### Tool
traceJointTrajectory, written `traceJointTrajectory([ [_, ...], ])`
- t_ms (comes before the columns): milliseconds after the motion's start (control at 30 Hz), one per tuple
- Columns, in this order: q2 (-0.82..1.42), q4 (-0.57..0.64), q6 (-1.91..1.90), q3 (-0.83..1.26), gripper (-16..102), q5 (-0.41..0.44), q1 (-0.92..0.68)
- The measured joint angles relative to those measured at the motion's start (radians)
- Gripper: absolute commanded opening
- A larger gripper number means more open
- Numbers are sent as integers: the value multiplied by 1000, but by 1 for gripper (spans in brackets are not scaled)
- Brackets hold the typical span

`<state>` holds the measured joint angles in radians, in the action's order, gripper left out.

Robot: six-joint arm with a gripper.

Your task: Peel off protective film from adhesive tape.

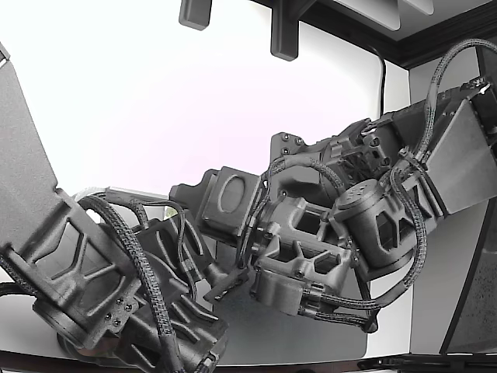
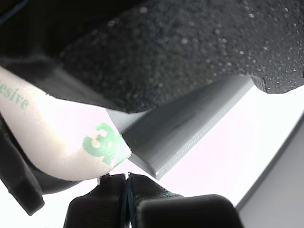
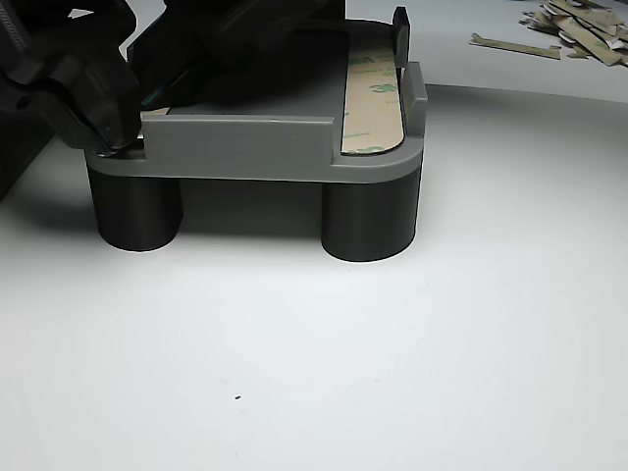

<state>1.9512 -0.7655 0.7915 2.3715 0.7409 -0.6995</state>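
Curled close to the wrist camera, a white film (image 2: 71,137) printed with green letters bends down over the edge of a grey tray (image 2: 190,137), its rounded tip hanging just past the tray's lip. Black fingers (image 2: 142,209) sit right below that tip, their two halves meeting along a thin seam; whether they actually pinch the film there I cannot tell, since the tip ends just at the seam. A rough black mass fills the wrist view above the tray.

From the other view, the tray (image 3: 245,147) stands on two dark round legs (image 3: 369,221) on the white table (image 3: 314,373). A strip of tape (image 3: 373,103) with the same green print lies flat in the tray's slot, along the side nearest a short upright black post (image 3: 400,27). At the tray's opposite end the black gripper (image 3: 116,132) presses down at the corner, a pale sliver of film showing just beside it on the tray's top edge.

Far from the tray, at the back of the table, a small heap of tan scraps (image 3: 574,25) lies scattered.

Two black arms with braided cables crowd the exterior view: one (image 1: 101,287) low on the exterior view's left, the other (image 1: 334,217) reaching in from its right, meeting near the middle over the table (image 1: 295,334). The tray is hidden behind them there.
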Motion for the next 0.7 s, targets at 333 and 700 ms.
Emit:
traceJointTrajectory([
  [333,17,-63,31,-15,-11,-31,-2],
  [700,20,-80,63,-15,-11,-21,-15],
])
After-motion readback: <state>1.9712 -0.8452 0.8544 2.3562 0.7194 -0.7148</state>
